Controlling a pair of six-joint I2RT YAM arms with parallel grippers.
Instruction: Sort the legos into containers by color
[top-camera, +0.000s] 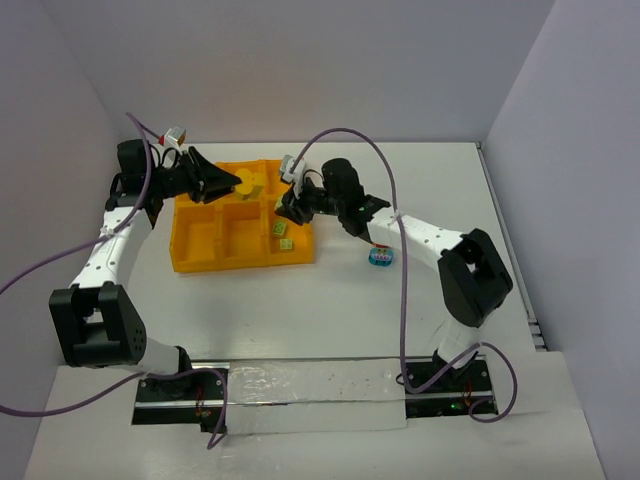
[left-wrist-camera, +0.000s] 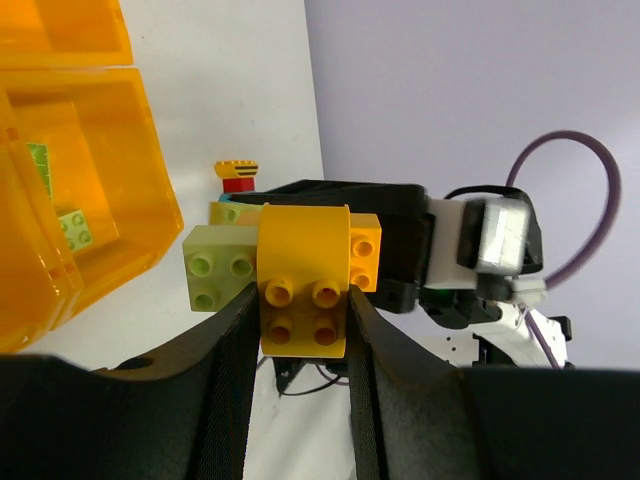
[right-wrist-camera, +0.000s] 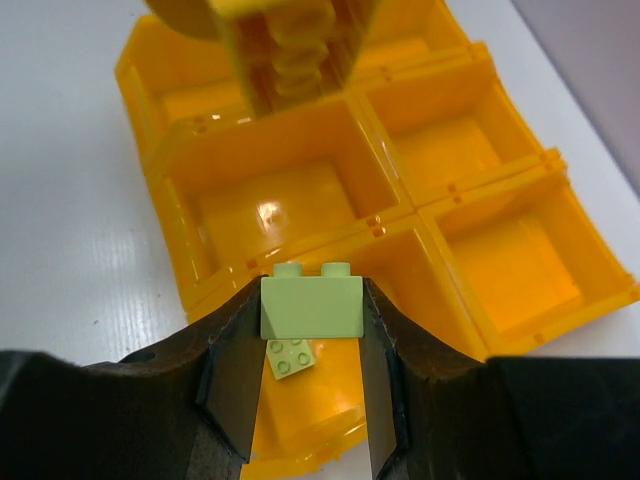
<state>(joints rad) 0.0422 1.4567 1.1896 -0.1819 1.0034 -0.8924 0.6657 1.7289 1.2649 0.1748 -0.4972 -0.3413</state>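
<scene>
The orange-yellow tray (top-camera: 195, 250) has six compartments. My left gripper (top-camera: 232, 183) hovers over the tray's back row, shut on a yellow lego (left-wrist-camera: 305, 290) with a lime green lego (left-wrist-camera: 218, 265) stuck to its side. My right gripper (top-camera: 285, 207) is over the tray's right column, shut on a lime green lego (right-wrist-camera: 311, 307). Below it a lime green lego (right-wrist-camera: 291, 357) lies in the front right compartment; two show in the top view (top-camera: 281, 236). A light blue lego with red on it (top-camera: 380, 257) lies on the table right of the tray.
The white table (top-camera: 330, 320) is walled at the back and both sides. In the right wrist view the left gripper's yellow lego (right-wrist-camera: 280, 45) hangs over the far compartments. A small red and yellow stack (left-wrist-camera: 237, 175) stands on the light blue lego right of the tray (left-wrist-camera: 110, 200).
</scene>
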